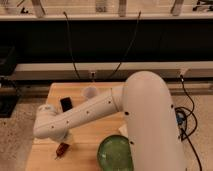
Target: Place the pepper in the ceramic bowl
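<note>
Dark red pepper (61,148) at pincer (63,144) tip; grip cannot tell | ceramic bowl (115,153) rightward

Gripper (63,143) over pepper (61,148), left of bowl (116,152).

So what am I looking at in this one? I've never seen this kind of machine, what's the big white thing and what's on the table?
The big white shape is a robot arm, seen from above by the one camera; where that camera is mounted is not known. The arm reaches across a wooden table toward its left front corner. Its gripper sits there, low over the table, right at a small dark red pepper; whether it grips the pepper is hard to tell. Also on the table are a black phone, a small white cup and a wide green ceramic bowl at the front edge, where the pepper is meant to go.
</note>
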### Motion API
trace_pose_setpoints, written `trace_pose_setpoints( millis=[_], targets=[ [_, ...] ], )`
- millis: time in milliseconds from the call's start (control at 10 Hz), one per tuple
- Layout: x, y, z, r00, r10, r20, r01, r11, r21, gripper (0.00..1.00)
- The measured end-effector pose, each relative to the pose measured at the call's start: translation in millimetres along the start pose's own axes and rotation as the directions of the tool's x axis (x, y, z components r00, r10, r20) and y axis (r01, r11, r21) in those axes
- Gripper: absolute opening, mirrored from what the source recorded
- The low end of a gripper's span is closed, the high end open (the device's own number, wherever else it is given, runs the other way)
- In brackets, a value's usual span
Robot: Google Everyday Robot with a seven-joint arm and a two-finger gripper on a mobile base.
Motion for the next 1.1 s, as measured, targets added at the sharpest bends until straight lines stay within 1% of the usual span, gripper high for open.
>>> trace_pose_setpoints(
  millis=[100, 200, 400, 500, 600, 700, 900, 1100],
  targets=[
    [0.4, -0.7, -0.3, 1.0, 0.002, 0.0, -0.002, 1.0, 0.002, 0.79],
    [-0.2, 0.0, -1.3, 1.0, 0.002, -0.001, -0.002, 1.0, 0.002, 0.79],
    [2.9, 3.7, -4.2, 1.0, 0.007, -0.004, -0.007, 1.0, 0.003, 0.72],
    [1.5, 3.8, -2.3, 1.0, 0.004, -0.004, -0.004, 1.0, -0.001, 0.73],
    [-2.9, -0.9, 2.4, 1.0, -0.002, -0.002, 0.002, 1.0, 0.005, 0.79],
    [-4.9, -1.8, 3.3, 1.0, -0.006, -0.001, 0.006, 1.0, 0.007, 0.8],
    [-4.7, 1.3, -2.4, 1.0, -0.011, -0.002, 0.011, 1.0, 0.006, 0.8],
    [-5.5, 0.6, 1.2, 1.0, -0.014, -0.003, 0.014, 1.0, 0.004, 0.8]
  ],
)
